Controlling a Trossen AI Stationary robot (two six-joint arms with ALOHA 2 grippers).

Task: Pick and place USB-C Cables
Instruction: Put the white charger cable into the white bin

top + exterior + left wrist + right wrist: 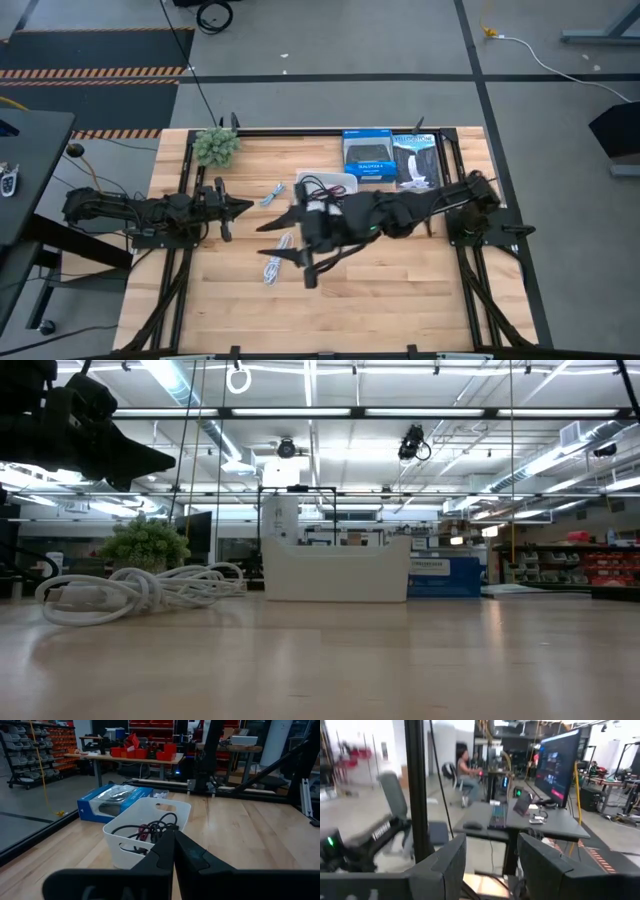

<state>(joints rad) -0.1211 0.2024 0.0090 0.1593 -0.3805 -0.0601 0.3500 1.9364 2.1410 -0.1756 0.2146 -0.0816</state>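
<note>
The white tray (335,181) sits near the table's (420,290) far edge, about midway along it, and serves as the collecting place: the left wrist view shows a black cable (150,826) and a dark red cable (145,832) already coiled inside it. Two cables are not yet in it. A white cable (272,264) lies in loose loops on the bare wood towards the near edge, left of centre, and a smaller pale one (272,193) lies nearer the tray, just off its left side. In the low view the white cable (130,588) sprawls flat on the tabletop, touching nothing else.

The right gripper (290,238) is stretched far across the table from the right side, its arm passing in front of the tray, and it hangs above the wood close to the white cable, likely because that is the next pick. Its fingers (445,865) are partly open and nothing is between them; its wrist camera looks level out into the room, so the gripper is turned sideways, not pointing down yet.

The left gripper (238,208) waits by the table's left edge, pointing towards the tray, its fingers (172,855) pressed together with nothing held.

A plant (216,146) stands at the far left corner and two boxes (390,158) sit right of the tray.
</note>
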